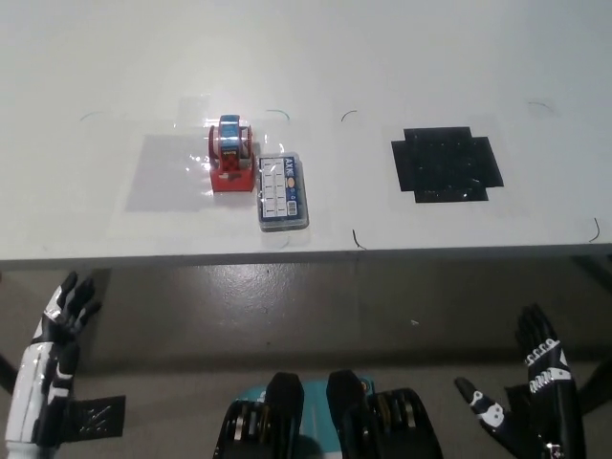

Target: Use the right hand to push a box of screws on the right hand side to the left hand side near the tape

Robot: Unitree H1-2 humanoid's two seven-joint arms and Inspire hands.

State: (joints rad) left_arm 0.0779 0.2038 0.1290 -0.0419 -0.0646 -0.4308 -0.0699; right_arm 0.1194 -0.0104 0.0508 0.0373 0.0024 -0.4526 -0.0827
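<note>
The box of screws is a clear flat case with a blue label, lying on the white table left of centre. It touches the right side of the red tape dispenser. My black right hand hangs below the table's front edge at the lower right, fingers spread, holding nothing, far from the box. Resting at the lower left, also below the table edge, is my white left hand, open.
A black cross-shaped mat lies on the table's right part. Thin pen marks dot the tabletop. The table's front edge runs across the picture at mid height, with grey floor below it.
</note>
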